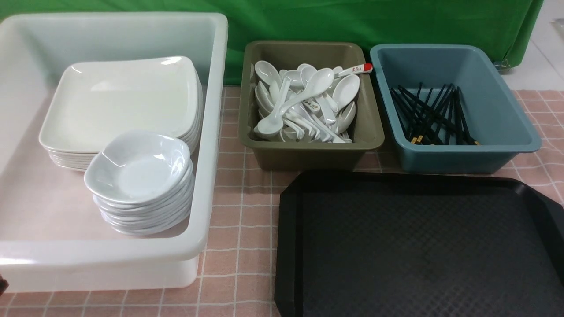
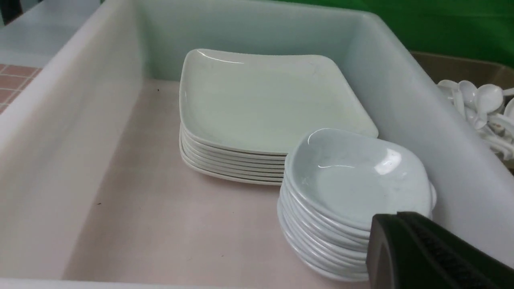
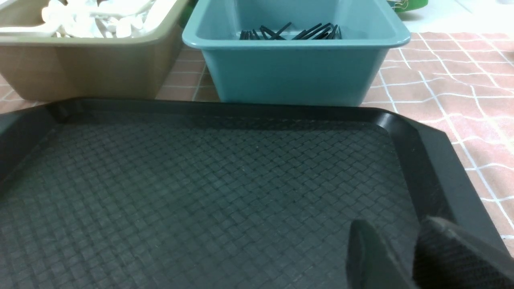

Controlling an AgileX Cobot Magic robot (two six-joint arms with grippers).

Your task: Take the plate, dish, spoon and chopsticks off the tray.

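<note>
Tray [image 1: 418, 246] bare, near right of table. One tub [image 1: 207, 132] at left: plate [image 1: 119, 99] tops a stack of about eight; dish [image 1: 139, 165] tops a stack of roughly nine just in front. Olive bin [image 1: 308, 149]: spoons [image 1: 304, 103] piled, too tangled to count. Blue bin [image 1: 498, 132]: chopsticks [image 1: 434, 116], count unclear. Left gripper [image 2: 397, 224] jaws together, empty, in front of the tub. Right gripper [image 3: 405, 245] jaws slightly apart over tray, holding nothing.
</note>
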